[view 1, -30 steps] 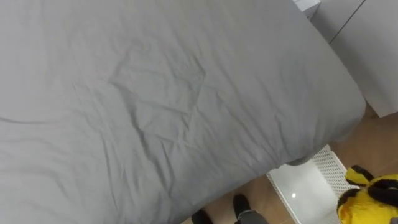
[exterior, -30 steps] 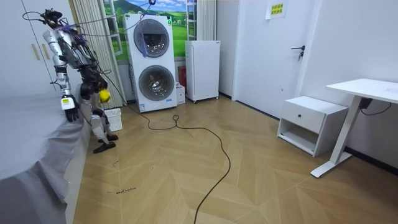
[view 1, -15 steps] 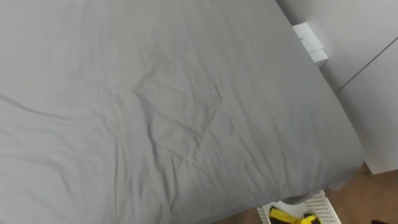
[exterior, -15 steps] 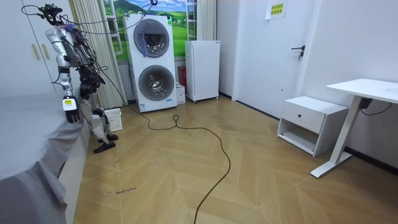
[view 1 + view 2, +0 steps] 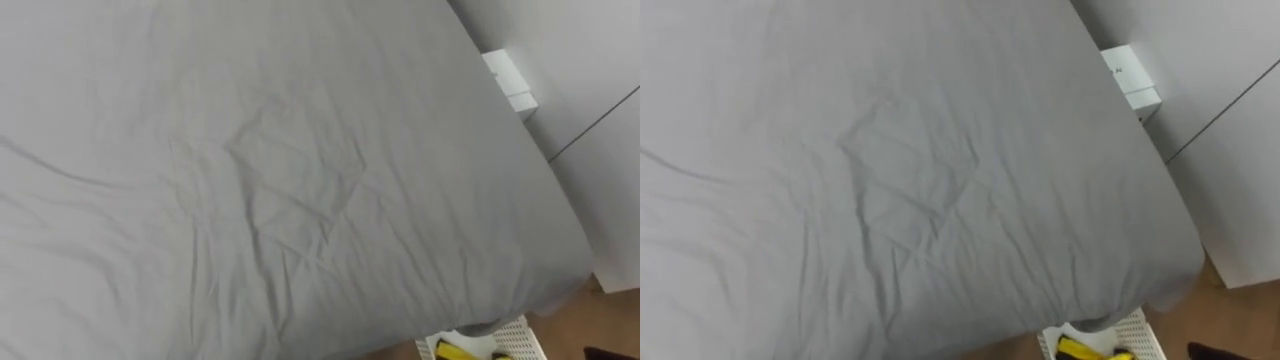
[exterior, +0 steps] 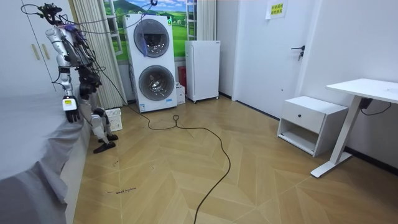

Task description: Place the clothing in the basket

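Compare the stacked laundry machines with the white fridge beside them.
The laundry machines stand taller than the fridge. The laundry machines have two round doors, one above the other; the fridge's front is flat and plain. Both are white and stand side by side.

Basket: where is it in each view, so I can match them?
Left eye view: basket at bottom edge, right of centre, below the grey bed.
Right eye view: bottom edge, right of centre.
Room view: on the floor by the robot's feet.
Shared landmark: the grey bed.
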Controlling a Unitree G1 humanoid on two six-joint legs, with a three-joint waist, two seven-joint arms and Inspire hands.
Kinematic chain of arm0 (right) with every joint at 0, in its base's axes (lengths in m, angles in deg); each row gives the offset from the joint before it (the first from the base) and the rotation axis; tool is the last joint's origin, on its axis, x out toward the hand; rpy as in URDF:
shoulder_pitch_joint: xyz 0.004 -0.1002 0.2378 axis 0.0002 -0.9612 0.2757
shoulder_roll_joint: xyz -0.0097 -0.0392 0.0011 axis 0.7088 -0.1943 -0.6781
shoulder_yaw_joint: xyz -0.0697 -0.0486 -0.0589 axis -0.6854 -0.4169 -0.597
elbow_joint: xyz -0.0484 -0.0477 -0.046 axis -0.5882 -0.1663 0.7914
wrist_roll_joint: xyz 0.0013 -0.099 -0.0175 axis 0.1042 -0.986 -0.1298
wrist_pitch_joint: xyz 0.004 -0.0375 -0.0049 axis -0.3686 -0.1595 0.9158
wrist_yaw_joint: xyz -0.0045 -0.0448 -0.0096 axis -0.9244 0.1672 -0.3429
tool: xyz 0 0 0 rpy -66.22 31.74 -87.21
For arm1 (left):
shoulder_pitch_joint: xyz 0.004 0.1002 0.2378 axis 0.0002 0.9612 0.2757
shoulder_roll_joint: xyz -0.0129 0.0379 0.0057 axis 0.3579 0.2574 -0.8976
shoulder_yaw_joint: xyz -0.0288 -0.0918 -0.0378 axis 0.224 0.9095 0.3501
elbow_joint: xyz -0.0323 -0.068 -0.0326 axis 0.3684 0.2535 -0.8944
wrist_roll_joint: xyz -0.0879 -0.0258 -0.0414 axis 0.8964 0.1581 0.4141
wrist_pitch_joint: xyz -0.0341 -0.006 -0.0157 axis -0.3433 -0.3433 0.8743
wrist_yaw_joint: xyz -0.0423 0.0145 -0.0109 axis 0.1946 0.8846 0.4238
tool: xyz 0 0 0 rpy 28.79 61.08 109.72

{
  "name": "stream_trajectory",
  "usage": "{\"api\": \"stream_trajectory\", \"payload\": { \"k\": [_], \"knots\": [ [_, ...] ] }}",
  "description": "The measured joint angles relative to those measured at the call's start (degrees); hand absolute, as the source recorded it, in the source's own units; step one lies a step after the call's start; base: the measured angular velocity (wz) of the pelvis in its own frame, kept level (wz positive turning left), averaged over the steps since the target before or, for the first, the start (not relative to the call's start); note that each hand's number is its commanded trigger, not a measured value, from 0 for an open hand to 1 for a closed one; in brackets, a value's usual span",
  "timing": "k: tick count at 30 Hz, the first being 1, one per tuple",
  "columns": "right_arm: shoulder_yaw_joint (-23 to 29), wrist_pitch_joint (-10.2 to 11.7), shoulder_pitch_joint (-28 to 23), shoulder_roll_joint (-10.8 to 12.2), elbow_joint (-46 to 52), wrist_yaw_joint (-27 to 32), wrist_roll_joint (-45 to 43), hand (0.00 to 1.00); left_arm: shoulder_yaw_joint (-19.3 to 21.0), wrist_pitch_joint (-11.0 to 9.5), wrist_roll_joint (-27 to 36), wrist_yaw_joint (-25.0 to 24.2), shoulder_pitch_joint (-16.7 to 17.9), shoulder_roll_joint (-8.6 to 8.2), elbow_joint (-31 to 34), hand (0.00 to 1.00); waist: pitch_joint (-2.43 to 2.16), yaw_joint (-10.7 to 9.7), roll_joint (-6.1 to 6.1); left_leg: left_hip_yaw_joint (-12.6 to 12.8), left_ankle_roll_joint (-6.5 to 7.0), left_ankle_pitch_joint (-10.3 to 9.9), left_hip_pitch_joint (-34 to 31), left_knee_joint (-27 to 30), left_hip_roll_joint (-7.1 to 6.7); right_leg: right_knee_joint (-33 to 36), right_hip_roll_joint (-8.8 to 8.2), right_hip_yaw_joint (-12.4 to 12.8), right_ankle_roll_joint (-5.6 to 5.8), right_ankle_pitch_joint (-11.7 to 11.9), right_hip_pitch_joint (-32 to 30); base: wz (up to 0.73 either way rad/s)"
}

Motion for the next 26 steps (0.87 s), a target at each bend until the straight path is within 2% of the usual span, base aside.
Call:
{"api": "stream_trajectory", "payload": {
  "k": [3, 5, 8, 12, 13, 15, 18, 22, 26],
  "knots": [
    [0.12, -0.01, -2.72, 1.94, 1.35, -2.14, 0.0, 0.0, 1.97, -0.03, -2.32, -0.43, 1.44, -0.29, 1.15, 0.0, 0.01, -0.22, -0.12, -1.81, -0.32, 0.15, 2.37, -1.23, -0.49, -1.85, -0.17, -1.26, 0.05, -0.11, 3.16, 0.24],
    [-0.14, -0.01, -4.53, 2.96, 1.9, -3.26, -0.02, 0.0, 2.1, -0.02, -4.57, -0.51, 2.33, -0.42, 1.88, 0.0, -0.01, 0.49, -0.35, -2.58, -0.53, 0.12, 4.53, -1.83, -0.8, -2.95, -0.18, -1.46, 0.16, -0.36, 5.57, 0.21],
    [-3.76, -0.04, -5.74, 5.18, 2.19, -4.93, -0.12, 0.0, 2.74, -0.17, -6.85, -0.12, 3.6, -0.86, 3.07, 0.0, 0.2, 0.83, -0.92, -4.13, -0.8, -0.17, 6.74, -1.87, -1.13, -4.25, -0.42, -3.23, 0.24, -0.63, 8.99, 0.25],
    [-9.7, -0.02, -6.42, 8.82, 1.93, -9.63, -2.55, 0.0, 3.13, -1.12, -10.18, 2.43, 3.09, -2.38, 3.15, 0.0, 0.04, 1.37, -1.81, -7.27, -0.79, -0.17, 8.21, -1.75, -1.76, -4.39, -0.8, -5.33, 0.39, -1.59, 11.77, 0.4],
    [-10.97, -0.1, -6.26, 9.71, 1.49, -11.1, -2.69, 0.0, 3.5, -1.23, -10.73, 2.7, 2.95, -2.78, 3.13, 0.0, 0.12, 1.7, -1.97, -7.89, -0.79, -0.17, 8.71, -1.77, -1.95, -4.36, -0.93, -5.89, 0.43, -1.84, 12.48, 0.3],
    [-11.21, -0.15, -6.11, 10.91, -0.11, -11.42, -2.99, 0.0, 3.94, -1.61, -12.09, 2.92, 2.8, -3.14, 3.14, 0.0, 0.21, 2.47, -2.19, -8.79, -0.78, -0.19, 9.49, -1.84, -2.21, -4.45, -1.21, -7.05, 0.5, -2.16, 13.68, 0.29],
    [-12.44, -1.54, -6.49, 10.85, -2.17, -14.37, -4.2, 0.0, 4.05, -2.45, -14.54, 3.54, 2.81, -3.2, 3.11, 0.0, 0.53, 3.0, -3.02, -10.65, -0.78, -0.2, 10.34, -1.78, -2.66, -4.31, -1.44, -8.0, 0.5, -2.78, 15.27, 0.3],
    [-14.39, -3.87, -6.44, 11.46, -2.3, -17.06, -6.42, 0.0, 4.12, -2.57, -17.38, 4.05, 2.09, -4.06, 3.13, 0.0, 0.53, 4.29, -3.1, -11.96, -0.76, -0.19, 10.36, -1.61, -3.02, -4.33, -1.67, -9.21, 0.64, -2.96, 15.87, 0.16],
    [-14.37, -4.63, -6.53, 11.47, -2.48, -17.25, -7.37, 0.0, 6.13, -3.18, -17.36, 4.06, 2.12, -5.43, 3.17, 0.0, 0.5, 5.47, -3.3, -11.93, -0.75, -0.19, 10.56, -1.61, -3.05, -4.38, -1.69, -9.28, 0.64, -2.96, 16.39, 0.02]
  ]
}}
